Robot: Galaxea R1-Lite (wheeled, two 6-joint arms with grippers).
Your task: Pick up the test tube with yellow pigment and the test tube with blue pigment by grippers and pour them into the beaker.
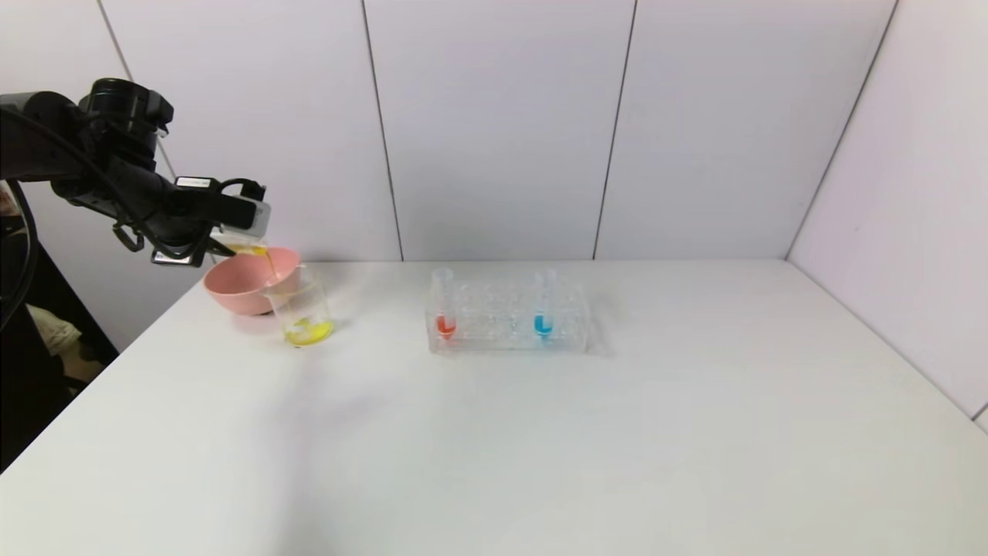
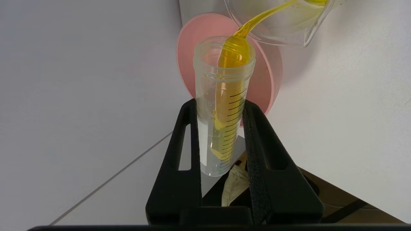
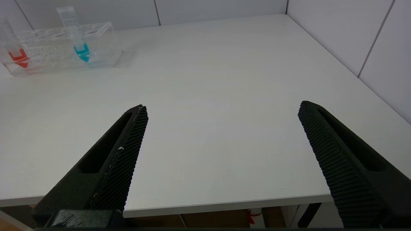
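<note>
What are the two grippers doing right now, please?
Left gripper: jaws closed on the test tube with yellow pigment, pouring into the beaker.
Right gripper: jaws open, holding nothing.

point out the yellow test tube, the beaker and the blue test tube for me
yellow test tube (image 2: 221, 106), left wrist view, on its graduated wall between the fingers.
beaker (image 1: 302, 309), head view, on its clear side wall.
blue test tube (image 1: 544, 324), head view, on its blue tip in the rack.
</note>
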